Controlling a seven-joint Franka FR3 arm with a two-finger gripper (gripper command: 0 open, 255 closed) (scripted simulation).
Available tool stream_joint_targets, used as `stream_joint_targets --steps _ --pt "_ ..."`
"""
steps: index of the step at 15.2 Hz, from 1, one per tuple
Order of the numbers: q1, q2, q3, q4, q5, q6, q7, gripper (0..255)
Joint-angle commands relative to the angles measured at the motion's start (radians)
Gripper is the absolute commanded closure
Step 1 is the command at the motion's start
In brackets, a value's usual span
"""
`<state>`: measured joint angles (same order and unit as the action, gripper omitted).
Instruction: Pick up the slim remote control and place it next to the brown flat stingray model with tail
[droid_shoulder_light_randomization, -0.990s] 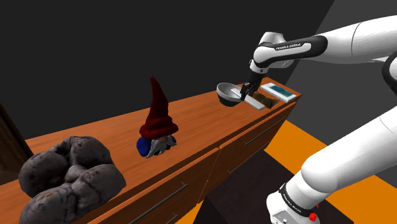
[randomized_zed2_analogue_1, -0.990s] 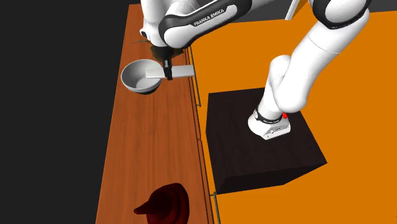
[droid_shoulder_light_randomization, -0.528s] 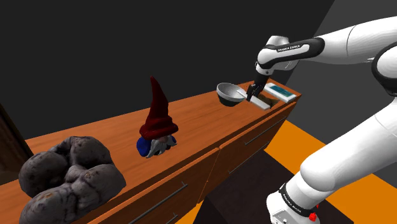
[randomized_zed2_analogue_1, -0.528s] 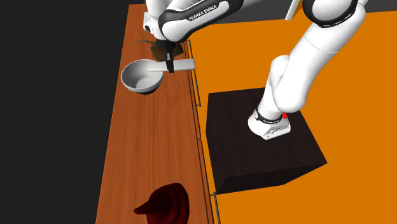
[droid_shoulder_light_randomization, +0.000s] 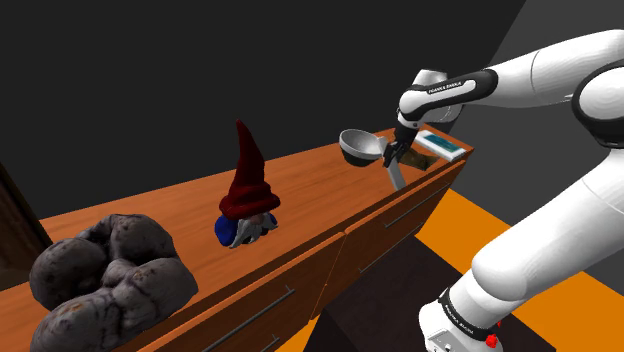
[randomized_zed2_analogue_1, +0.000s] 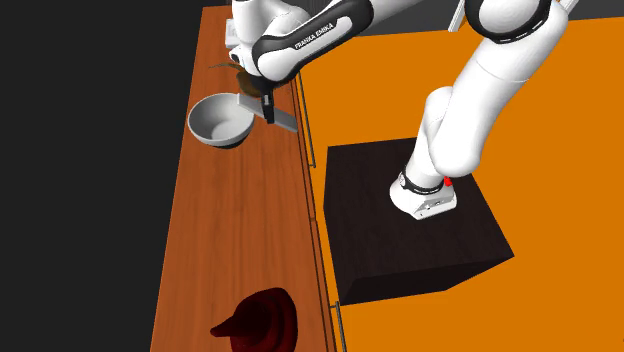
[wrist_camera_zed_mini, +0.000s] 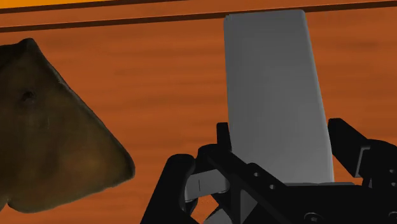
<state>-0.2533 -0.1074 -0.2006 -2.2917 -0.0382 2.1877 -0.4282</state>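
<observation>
Grey remote (wrist_camera_zed_mini: 273, 89) is hanging tilted in the clasping gripper (randomized_zed2_analogue_1: 266, 108), risking slipping onto the stingray (wrist_camera_zed_mini: 51, 127) beside the gripper.

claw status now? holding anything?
Claw: closed on the slim flat grey remote control.

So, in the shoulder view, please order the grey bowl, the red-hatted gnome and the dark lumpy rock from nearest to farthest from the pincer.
Measured from the pincer, shut on the grey remote:
1. The grey bowl, right beside it, toward the view's left.
2. The red-hatted gnome, at the middle of the counter.
3. The dark lumpy rock, at the view's lower left.
</observation>
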Motion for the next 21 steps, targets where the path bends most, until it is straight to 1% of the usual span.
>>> stream_joint_targets --steps 1,9,16,17,21 --pt "-0.001 0.014 -0.001 -0.021 0.002 0.030 -0.002 255" --pt "0.000 0.077 -0.004 -0.065 0.015 0.136 -0.011 255" --pt "0.000 0.077 -0.004 -0.065 0.015 0.136 -0.011 255" --pt "-0.002 0.071 -0.006 -0.074 0.014 0.139 -0.013 0" --pt "-0.006 0.083 -0.010 -0.075 0.017 0.152 -0.024 0"
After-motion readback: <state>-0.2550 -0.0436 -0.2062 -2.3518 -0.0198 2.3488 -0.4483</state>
